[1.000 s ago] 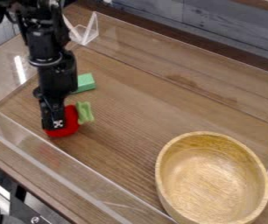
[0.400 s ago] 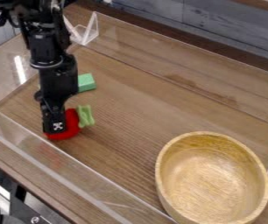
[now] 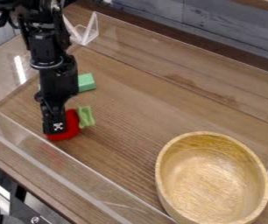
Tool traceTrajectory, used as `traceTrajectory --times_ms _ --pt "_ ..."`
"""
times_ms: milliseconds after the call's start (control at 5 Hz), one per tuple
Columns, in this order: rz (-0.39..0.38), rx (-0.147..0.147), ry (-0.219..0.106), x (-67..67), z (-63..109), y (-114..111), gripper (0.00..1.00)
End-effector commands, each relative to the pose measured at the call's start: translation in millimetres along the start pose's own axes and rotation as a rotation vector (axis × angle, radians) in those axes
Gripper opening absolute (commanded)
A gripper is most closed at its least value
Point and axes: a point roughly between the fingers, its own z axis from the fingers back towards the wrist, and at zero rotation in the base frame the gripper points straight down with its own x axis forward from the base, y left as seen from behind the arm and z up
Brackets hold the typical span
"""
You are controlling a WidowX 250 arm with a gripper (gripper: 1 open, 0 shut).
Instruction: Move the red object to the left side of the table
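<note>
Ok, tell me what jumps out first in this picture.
The black gripper at the left of the table, pointing down, shut on the red object. Next, the big wooden bowl in the near right corner. A green block lies just behind the gripper.

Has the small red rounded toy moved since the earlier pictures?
Yes. The small red rounded toy is now slightly farther from the green rectangular block.
</note>
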Motion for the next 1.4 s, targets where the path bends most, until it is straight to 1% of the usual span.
traceTrajectory --times_ms 0,600,1200 --pt "-0.011 -0.043 0.01 -0.5 -10.3 -11.1 0.0" --pt "-0.026 -0.059 -0.007 6.8 -12.2 -15.3 0.0" --pt "-0.021 -0.063 -0.012 11.2 -12.1 -16.9 0.0"
